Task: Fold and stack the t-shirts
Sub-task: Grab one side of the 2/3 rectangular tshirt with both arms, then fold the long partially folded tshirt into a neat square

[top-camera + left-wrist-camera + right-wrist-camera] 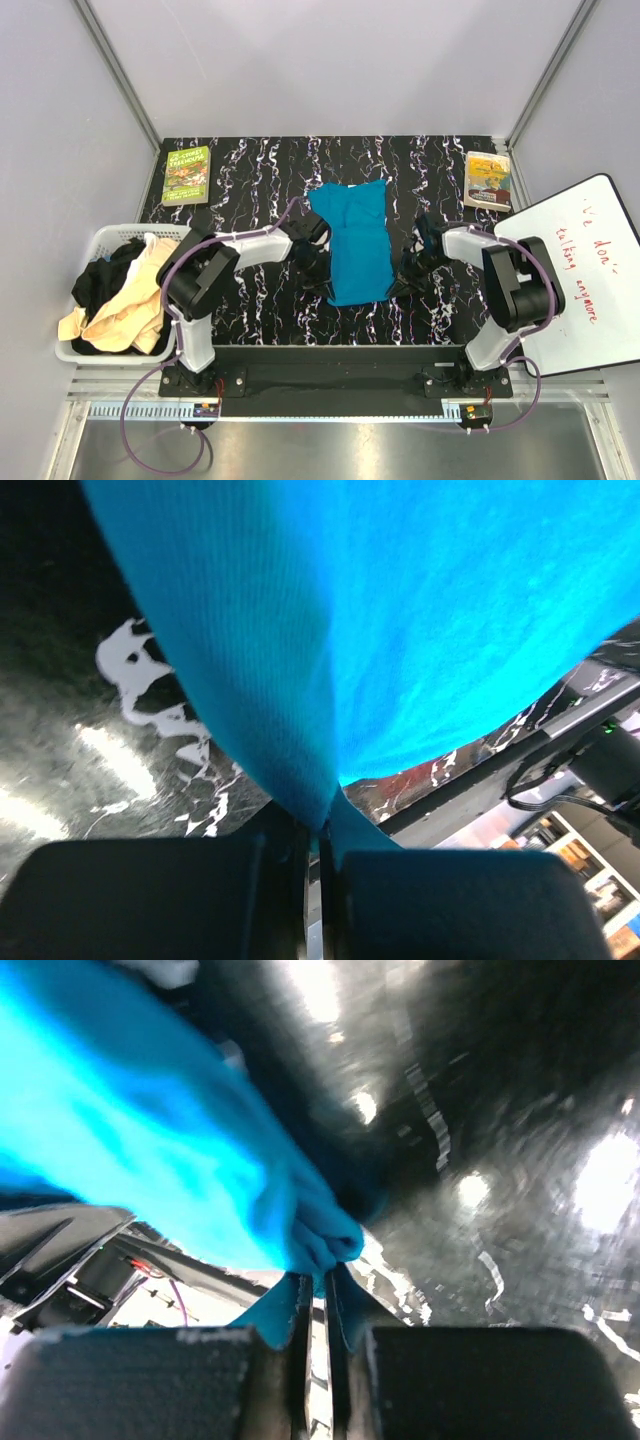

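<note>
Both my pincers clamped on teal t-shirt.
My left gripper pinches its near-left corner, my right gripper the near-right; shirt on marbled table.

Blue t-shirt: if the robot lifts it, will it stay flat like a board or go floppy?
Probably floppy: the blue t-shirt bunches into folds where the right end effector pinches it. It would likely sag between grips, since cloth drapes from the left end effector. It looks thin, so probably light.
</note>
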Tool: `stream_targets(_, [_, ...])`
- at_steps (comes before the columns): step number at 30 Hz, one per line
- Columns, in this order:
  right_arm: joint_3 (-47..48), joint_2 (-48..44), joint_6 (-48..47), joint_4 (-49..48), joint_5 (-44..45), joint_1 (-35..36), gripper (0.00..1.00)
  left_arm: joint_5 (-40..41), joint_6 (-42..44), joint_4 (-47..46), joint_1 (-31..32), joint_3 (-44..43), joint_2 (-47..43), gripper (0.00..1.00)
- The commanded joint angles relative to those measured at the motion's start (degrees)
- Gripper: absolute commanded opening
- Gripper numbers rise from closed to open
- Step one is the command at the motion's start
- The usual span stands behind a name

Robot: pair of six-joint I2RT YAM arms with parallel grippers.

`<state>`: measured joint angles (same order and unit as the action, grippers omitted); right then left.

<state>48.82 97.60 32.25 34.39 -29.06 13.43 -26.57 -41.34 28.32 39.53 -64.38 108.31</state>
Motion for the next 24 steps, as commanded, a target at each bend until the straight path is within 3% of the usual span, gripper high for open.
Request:
stream_targets(1, [1.8,-7.1,0.0,0.5,0.0,0.0,0.04,2.4,3.3,4.2,0.1,0.0,-6.8,0.0])
stream_targets(6, [6.5,-11.7,-1.7,6.2,-1.0,0.0,0.04,1.9,5.0,9.1,0.2,-1.6,-11.2,0.0])
stream_targets(11, [12.4,-12.9,-2.4,6.4,0.0,0.0,0.04,2.7,6.4,11.4,-0.3,-9.0,-12.6,0.0])
stream_targets(24, [40.6,8.3,-8.4,6.9,2.7,-1.8,0.06,-2.3,7.0,12.1,-11.0,-32.5,1.3,0.05])
